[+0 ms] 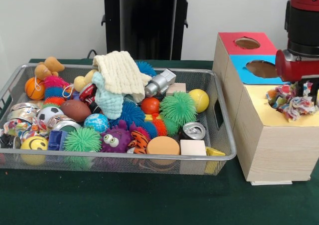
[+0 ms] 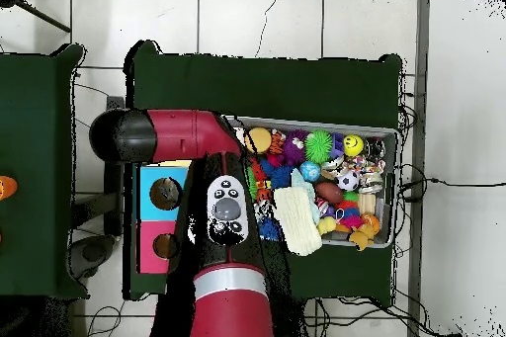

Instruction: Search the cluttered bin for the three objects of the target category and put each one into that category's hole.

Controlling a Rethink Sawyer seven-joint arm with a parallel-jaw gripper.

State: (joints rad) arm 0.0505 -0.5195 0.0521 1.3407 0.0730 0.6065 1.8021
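My gripper [image 1: 299, 91] hangs at the right over the yellow top [image 1: 264, 110] of the wooden box [image 1: 269, 145]. It is shut on a frayed multicoloured cloth [image 1: 289, 101], which droops over the dark hole in the yellow top. In the wire bin [image 1: 149, 157] a cream knitted cloth [image 1: 119, 73] lies on top of the pile, and a pale blue cloth [image 1: 107, 99] sits under it. From overhead the cream cloth [image 2: 299, 219] shows in the bin [image 2: 387, 137], and the red arm [image 2: 198, 137] hides the gripper and the box's yellow section.
The box also has a blue section [image 1: 244, 68] and a red section [image 1: 232, 43], each with a hole. The bin is packed with spiky balls, a yellow ball [image 1: 199, 99], a can [image 1: 193, 130], wooden blocks and plush toys. Green cloth covers the table [image 1: 149, 200].
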